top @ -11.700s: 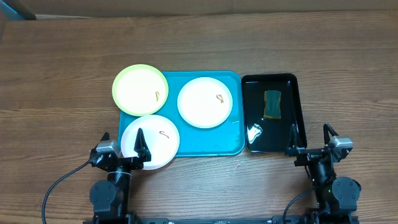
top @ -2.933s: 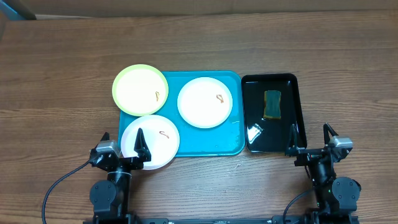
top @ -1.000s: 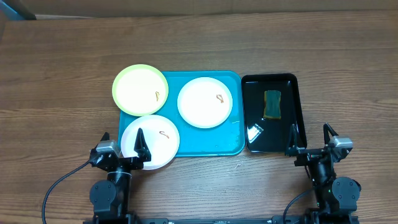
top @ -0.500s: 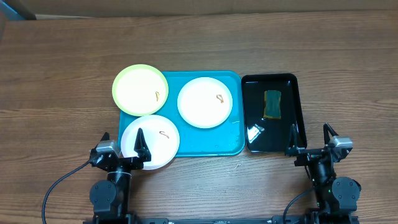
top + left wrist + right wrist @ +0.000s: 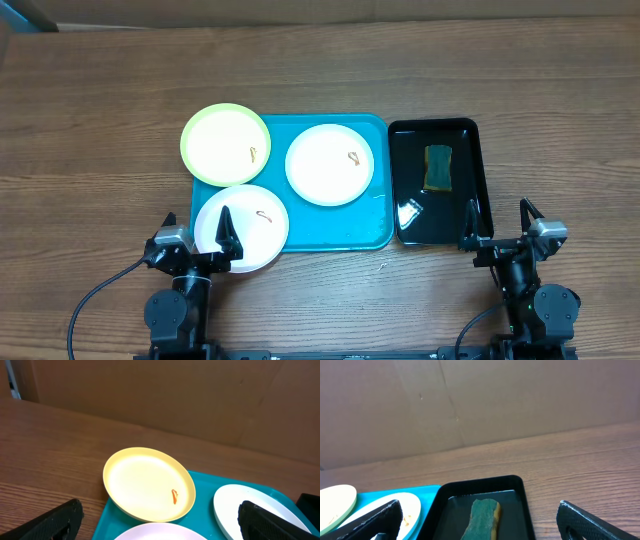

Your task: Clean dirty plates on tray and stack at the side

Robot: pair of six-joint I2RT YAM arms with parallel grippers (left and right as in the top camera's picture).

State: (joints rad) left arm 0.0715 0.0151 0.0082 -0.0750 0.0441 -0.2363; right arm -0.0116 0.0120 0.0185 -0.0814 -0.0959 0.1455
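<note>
Overhead: three plates, one turquoise tray, one sponge

We can read no text, label, brand, number or sign in any view. The plates, the tray, the black tray, the sponge and the cardboard behind the table all show plain surfaces to us.
</note>
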